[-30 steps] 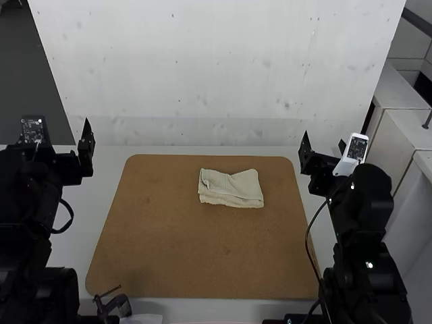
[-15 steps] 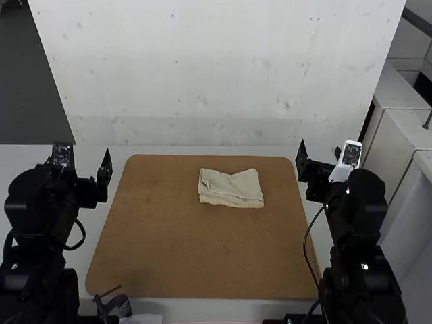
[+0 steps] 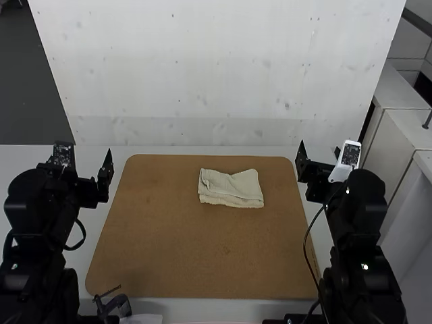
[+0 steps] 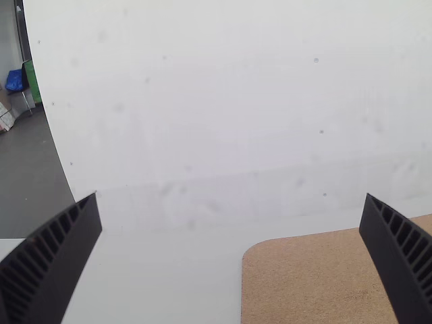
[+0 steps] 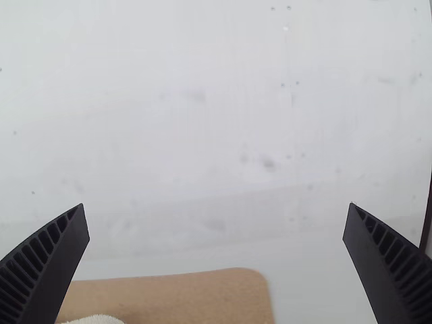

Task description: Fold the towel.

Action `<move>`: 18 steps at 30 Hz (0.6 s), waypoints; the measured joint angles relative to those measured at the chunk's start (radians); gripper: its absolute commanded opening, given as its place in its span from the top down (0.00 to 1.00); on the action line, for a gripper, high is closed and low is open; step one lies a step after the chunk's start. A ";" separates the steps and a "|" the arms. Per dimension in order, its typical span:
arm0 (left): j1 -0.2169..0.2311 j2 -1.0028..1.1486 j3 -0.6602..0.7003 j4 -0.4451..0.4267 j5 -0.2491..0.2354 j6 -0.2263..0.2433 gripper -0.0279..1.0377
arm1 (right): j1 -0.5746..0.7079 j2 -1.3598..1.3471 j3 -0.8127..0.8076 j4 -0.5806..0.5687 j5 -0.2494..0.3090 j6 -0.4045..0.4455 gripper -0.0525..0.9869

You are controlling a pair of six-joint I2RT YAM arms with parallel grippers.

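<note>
1. Wide-open jaws are seen on the left gripper (image 3: 90, 151); in the left wrist view they are set well apart, with nothing held or touched.
2. The right gripper (image 3: 319, 146) is likewise seen with its jaws spread wide, and nothing is gripped or touched between them.
3. Both pairs of jaws are black and tapered, with ribbed inner faces shown in the wrist views.
4. The towel (image 3: 231, 187) is laid folded into a small, uneven oblong on the brown board (image 3: 182, 250), right of the board's middle and toward its far edge. It is placed between the two grippers, well apart from each.
5. A pale, cream, softly textured cloth is seen, with a dip in its far edge and layered folds along its near side. The number of folds cannot be told.
6. The board is flat, matt and round-cornered, and is laid on a white tabletop (image 3: 202, 150) before a pale, speckled panel (image 3: 216, 67).
7. In the right wrist view, the towel is mostly cut off; only a fuzzy, rounded edge is shown. The board is partly cut off in both wrist views.
</note>
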 measured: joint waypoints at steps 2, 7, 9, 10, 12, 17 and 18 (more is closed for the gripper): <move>0.000 0.000 0.000 0.000 0.000 0.000 0.05 | 0.000 0.000 0.000 0.000 0.000 -0.003 0.02; 0.000 0.000 0.000 0.000 0.000 0.000 0.05 | 0.000 0.000 0.000 0.000 0.000 -0.006 0.02; 0.000 0.000 0.000 0.000 0.000 0.000 0.05 | 0.000 0.000 0.000 0.000 0.000 -0.008 0.02; 0.000 0.000 0.000 0.000 0.000 0.000 0.05 | 0.000 0.000 0.000 0.000 0.000 -0.008 0.02; 0.000 0.000 0.000 0.000 0.000 0.000 0.05 | 0.000 0.000 0.000 0.000 0.000 -0.008 0.02; 0.000 0.000 0.000 0.000 0.000 0.000 0.05 | 0.000 0.000 0.000 0.000 0.000 -0.008 0.02; 0.000 0.000 0.000 0.000 0.000 0.000 0.05 | 0.000 0.000 0.000 0.000 0.000 -0.008 0.02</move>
